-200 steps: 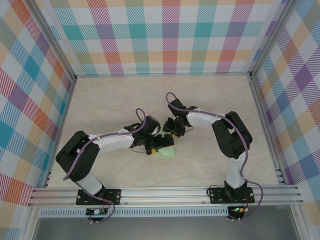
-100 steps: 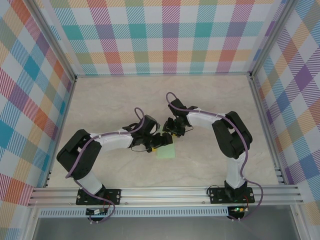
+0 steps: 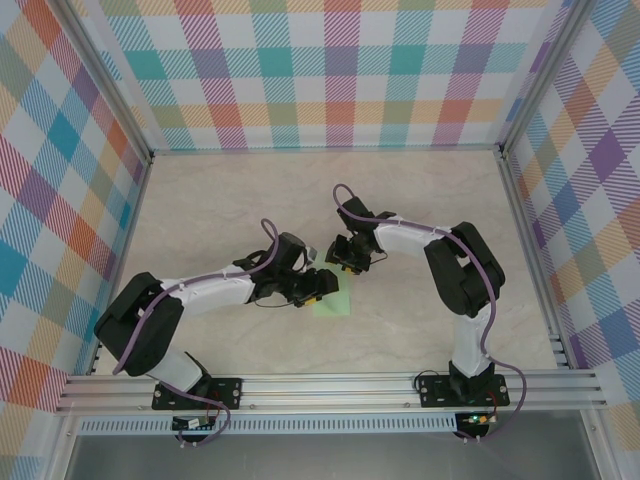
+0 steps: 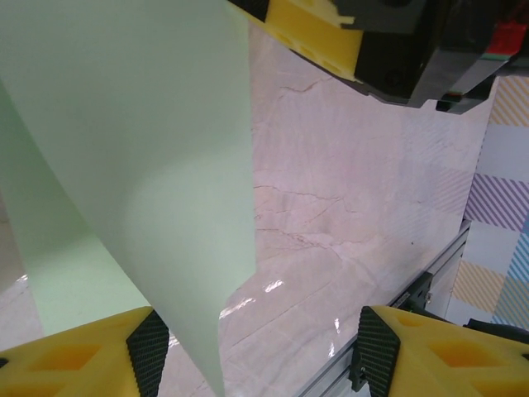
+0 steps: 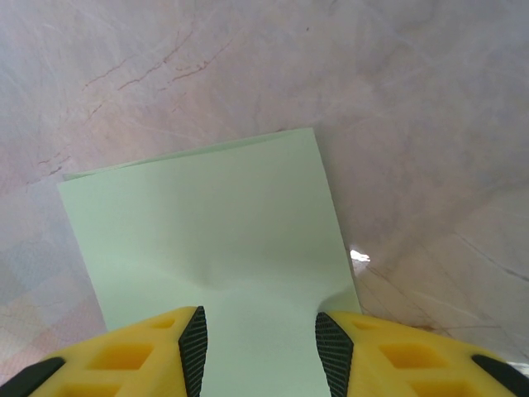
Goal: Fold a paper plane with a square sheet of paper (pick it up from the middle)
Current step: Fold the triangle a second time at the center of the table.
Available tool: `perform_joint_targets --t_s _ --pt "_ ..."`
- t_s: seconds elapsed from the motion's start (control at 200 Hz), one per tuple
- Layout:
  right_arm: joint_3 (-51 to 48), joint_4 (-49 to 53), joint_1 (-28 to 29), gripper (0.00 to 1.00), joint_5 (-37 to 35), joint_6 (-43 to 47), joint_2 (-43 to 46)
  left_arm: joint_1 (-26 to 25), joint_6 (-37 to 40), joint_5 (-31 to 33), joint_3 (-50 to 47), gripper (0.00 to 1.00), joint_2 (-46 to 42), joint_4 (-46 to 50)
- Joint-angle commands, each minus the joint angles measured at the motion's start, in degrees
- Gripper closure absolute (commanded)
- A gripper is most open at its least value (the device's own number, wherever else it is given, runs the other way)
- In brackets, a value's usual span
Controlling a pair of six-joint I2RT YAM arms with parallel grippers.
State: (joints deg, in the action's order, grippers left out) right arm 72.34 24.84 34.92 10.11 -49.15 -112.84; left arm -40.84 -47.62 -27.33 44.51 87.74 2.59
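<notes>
The square sheet of paper (image 3: 333, 302) is pale mint green and lies on the marble table between the two grippers. My left gripper (image 3: 318, 284) is at its left edge. In the left wrist view a flap of the sheet (image 4: 140, 165) is lifted and curls down to a point beside the left pad (image 4: 150, 351). The left gripper (image 4: 258, 351) is open. My right gripper (image 3: 345, 262) is at the far edge, open (image 5: 262, 347), its fingertips (image 5: 194, 347) straddling the flat sheet (image 5: 215, 223). No paper plane is in view.
An aluminium rail (image 3: 330, 385) runs along the near table edge and appears in the left wrist view as well (image 4: 413, 289). Plaid walls (image 3: 330, 70) close the table on three sides. The right gripper's body (image 4: 397, 41) hangs close above the sheet.
The left arm has risen a little and its jaws have narrowed. The right arm and the sheet have stayed in place.
</notes>
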Motion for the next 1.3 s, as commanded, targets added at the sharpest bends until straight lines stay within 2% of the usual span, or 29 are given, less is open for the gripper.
perform_joint_targets --t_s 0.0,0.145,0.385,0.595,0.75,0.945,1.295 --pt "-2.6 1.4 -0.2 0.55 -3.3 -0.7 -5.6 -0.3 0.0 -0.8 1.8 0.39 2.5 -2.8" --pt "-2.5 0.9 -0.4 0.56 -1.0 0.0 -3.7 -0.3 0.7 -0.1 3.3 0.48 5.8 -5.0" --pt "-4.3 -1.9 -2.8 0.55 4.3 2.1 5.9 -0.3 1.1 1.3 3.8 0.49 8.7 -6.5" --pt "-13.2 -4.9 -5.6 0.54 6.8 5.1 16.9 -0.3 1.3 2.8 3.1 0.49 8.6 -6.6" --pt "-20.1 -6.7 -5.9 0.57 12.2 11.4 23.1 -0.3 1.4 3.8 2.9 0.59 8.3 -6.6" --pt "-24.5 -11.1 -5.7 0.64 19.8 13.0 23.3 -0.3 1.6 4.1 3.1 0.71 8.9 -6.2" --pt "-22.2 -12.5 -4.9 0.64 22.3 13.9 16.7 -0.3 1.9 4.5 3.6 0.76 9.2 -5.4"
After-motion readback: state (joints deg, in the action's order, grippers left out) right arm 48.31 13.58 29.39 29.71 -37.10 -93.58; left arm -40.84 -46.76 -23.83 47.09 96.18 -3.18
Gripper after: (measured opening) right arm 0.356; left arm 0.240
